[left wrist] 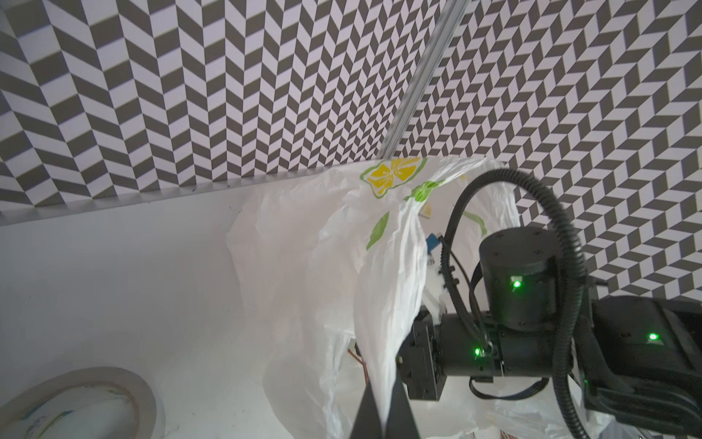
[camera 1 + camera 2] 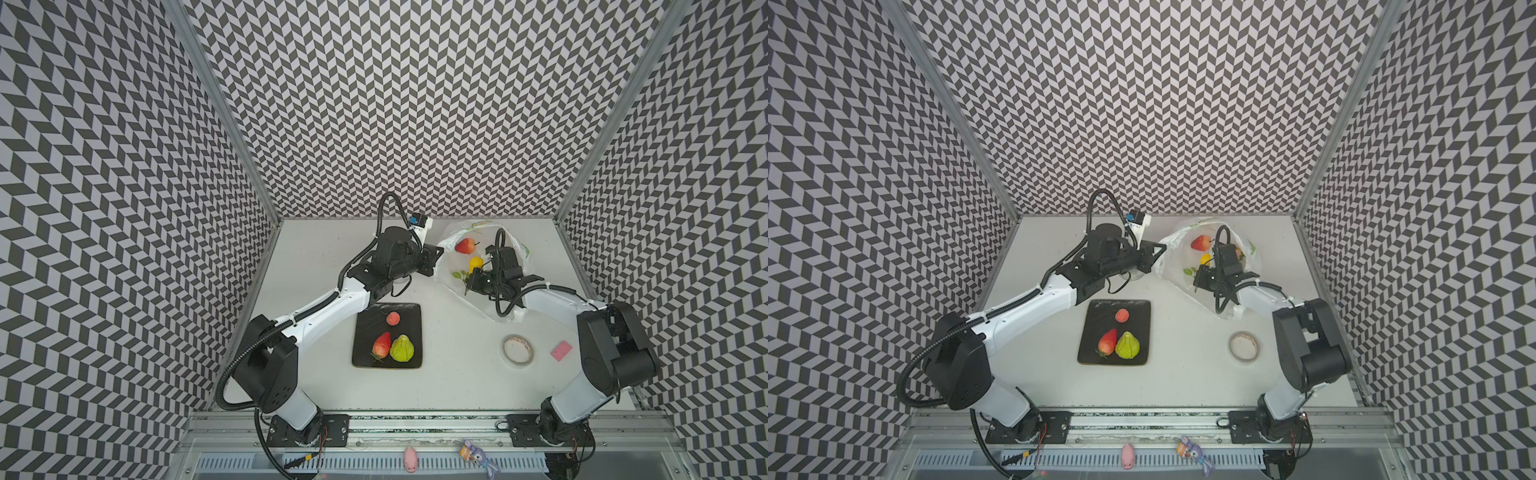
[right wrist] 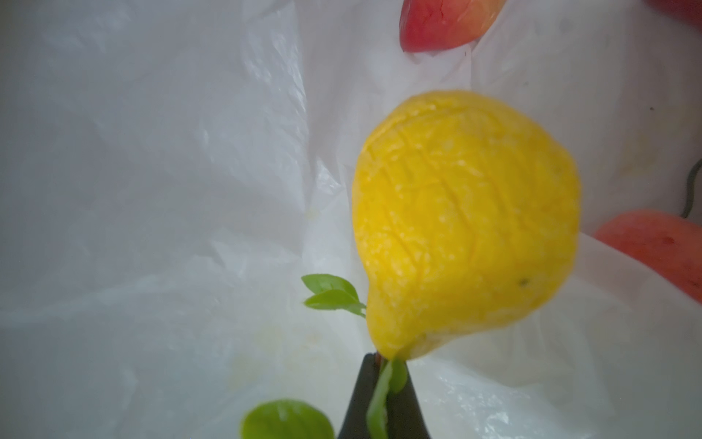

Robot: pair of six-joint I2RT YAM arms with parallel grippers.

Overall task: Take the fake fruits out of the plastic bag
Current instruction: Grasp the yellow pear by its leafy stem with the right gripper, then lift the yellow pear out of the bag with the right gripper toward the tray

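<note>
The plastic bag [image 2: 453, 232] lies at the back right of the table, its mouth held up. My left gripper [image 2: 439, 251] is shut on the bag's rim; the white film runs between the fingertips [image 1: 384, 406]. My right gripper [image 3: 383, 374] is inside the bag, shut on the green leaf stem of the yellow fruit [image 3: 467, 220], which also shows in a top view [image 2: 476, 263]. A red fruit [image 2: 465, 246] lies farther back in the bag, and another red one [image 3: 661, 251] sits beside the yellow one. A strawberry [image 2: 382, 345], a green pear-shaped fruit [image 2: 402, 348] and a pink-orange round fruit [image 2: 393, 318] rest on the black tray [image 2: 409, 316].
A tape roll [image 2: 517, 351] and a pink block [image 2: 561, 350] lie at the right of the table. Another tape roll [image 1: 76, 403] sits under my left arm. A pink pig toy [image 2: 411, 459] lies on the front rail. Patterned walls close three sides.
</note>
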